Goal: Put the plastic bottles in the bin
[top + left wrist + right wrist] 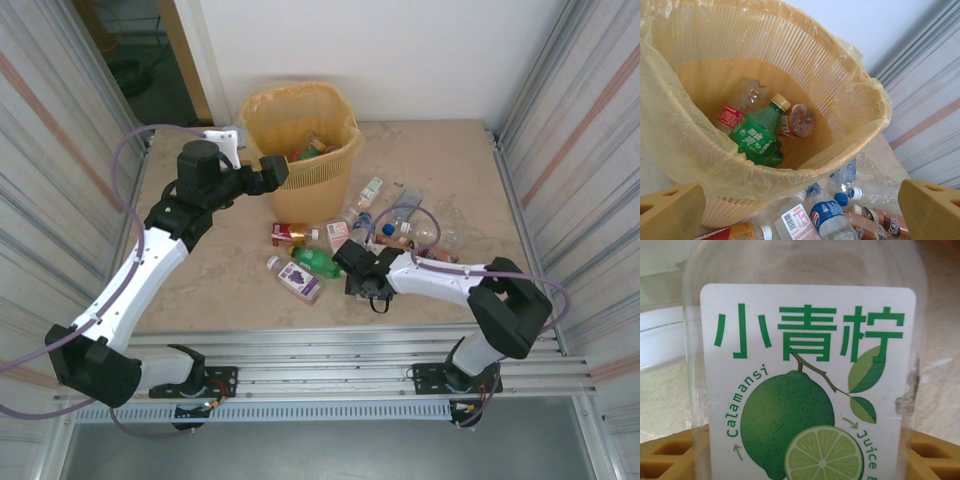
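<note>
**Calamansi juice bottle** [805, 365]: clear, with a white label and a green lime print. It is sitting in the right claw [350, 262], in front of the bin [325, 175] and a little to its right. Its long axis is running up and down the right wrist view, with the lettering upright. I cannot tell whether it is standing or lying on the bench [200, 280].

**Right claw:** it is clamping the calamansi juice bottle, with a yellow finger [665, 455] pressing at each side of the body.

**Left claw** [272, 172]: it is hanging over the bin's near-left rim, spread wide and gripping nothing.

**Inside the bin:**
- A green bottle [757, 137] is leaning with its tan cap tilted upward.
- A clear red-labelled bottle [737, 107] is lying against it.
- A brown bottle [797, 120] is resting beside the green bottle's cap.

**In front of the bin, on the bench:**
- A red-labelled bottle [290, 233] is lying crosswise, with its white cap pointing right.
- A purple-labelled bottle [298, 280] is lying diagonally, with its cap pointing away from the right claw.
- Further bottles are lying scattered to the bin's right.
</note>
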You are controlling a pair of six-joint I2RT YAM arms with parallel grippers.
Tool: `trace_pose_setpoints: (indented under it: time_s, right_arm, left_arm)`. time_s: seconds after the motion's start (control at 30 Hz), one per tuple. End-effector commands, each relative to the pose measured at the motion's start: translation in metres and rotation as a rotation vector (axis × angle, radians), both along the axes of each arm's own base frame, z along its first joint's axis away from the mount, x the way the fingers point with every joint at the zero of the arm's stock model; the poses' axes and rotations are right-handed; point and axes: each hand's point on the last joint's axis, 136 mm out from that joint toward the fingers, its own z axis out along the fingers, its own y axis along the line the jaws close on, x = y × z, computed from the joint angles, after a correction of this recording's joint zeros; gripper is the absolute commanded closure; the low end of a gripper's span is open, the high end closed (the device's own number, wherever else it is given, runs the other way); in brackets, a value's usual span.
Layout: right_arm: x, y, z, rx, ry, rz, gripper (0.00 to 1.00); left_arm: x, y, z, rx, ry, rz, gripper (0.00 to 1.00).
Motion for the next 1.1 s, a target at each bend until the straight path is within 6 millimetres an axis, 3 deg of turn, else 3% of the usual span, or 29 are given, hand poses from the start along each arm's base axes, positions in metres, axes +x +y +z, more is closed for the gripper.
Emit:
trace_pose_setpoints:
  time_s: [0.0, 0.27, 0.53, 0.7, 1.07]
  right_arm:
    - [-0.005, -0.021, 0.016, -0.052, -0.041, -0.027, 0.50]
    - [-0.001, -0.038, 0.049, -0.065, -0.139, -0.032, 0.50]
    - [0.010, -0.036, 0.064, -0.054, -0.199, -0.007, 0.51]
    - [0.019, -0.028, 0.083, -0.023, -0.272, 0.044, 0.52]
    - [0.042, 0.005, 0.147, 0.107, -0.549, 0.256, 0.56]
  left_arm:
    - [0.001, -0.003, 0.004, -0.022, -0.008, -0.007, 0.01]
    - [0.002, -0.005, 0.004, -0.036, -0.006, -0.012, 0.01]
    - [0.005, -0.012, 0.001, -0.041, 0.010, -0.033, 0.01]
    - [0.004, -0.016, 0.000, -0.036, 0.021, -0.041, 0.01]
    - [-0.008, -0.031, -0.009, -0.005, 0.057, -0.098, 0.01]
